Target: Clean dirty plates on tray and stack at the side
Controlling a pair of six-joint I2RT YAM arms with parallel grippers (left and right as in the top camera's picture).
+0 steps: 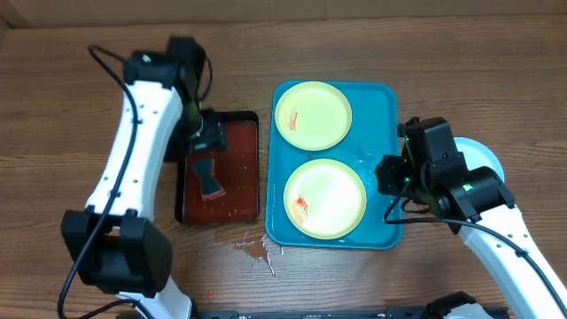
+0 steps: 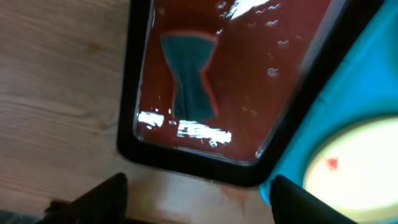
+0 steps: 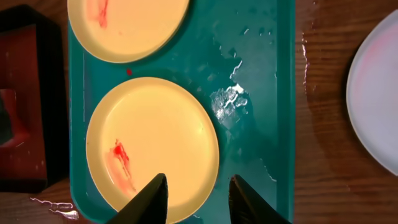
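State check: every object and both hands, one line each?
Far plate, on tray, red smear.
Near plate, on tray, red smear.
Side plate, on table, off tray.
Blue tray, wet.
Red tray, holds water.
Sponge, lying in red tray.
Left hand, open, empty.
Right hand, open, empty.

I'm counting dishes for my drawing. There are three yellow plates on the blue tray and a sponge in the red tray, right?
Not quite. The overhead view shows only two on the blue tray: the far plate and the near plate. A third plate lies on the table beside the tray. The sponge is in the red tray, as you said.
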